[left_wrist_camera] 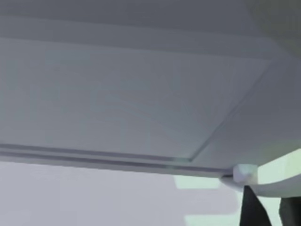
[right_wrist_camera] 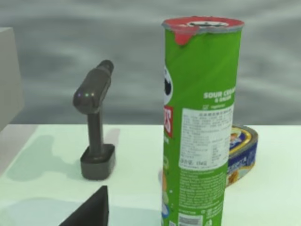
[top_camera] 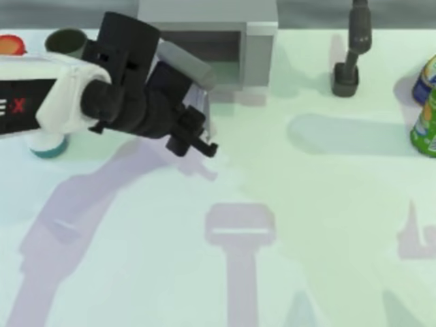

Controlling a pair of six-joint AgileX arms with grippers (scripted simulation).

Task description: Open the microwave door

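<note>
Microwave (top_camera: 231,48) sits at the surface's far edge — microwave door (top_camera: 182,68) swung partly out. Your left hand (top_camera: 199,139) sits at its free edge to pull it wider; grip state unclear. Right arm isn't visible from above.

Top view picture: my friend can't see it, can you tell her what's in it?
The left gripper reaches in at the microwave door, which is swung partly open from the microwave at the table's far edge. A dark drill and a green can stand to the right.
</note>
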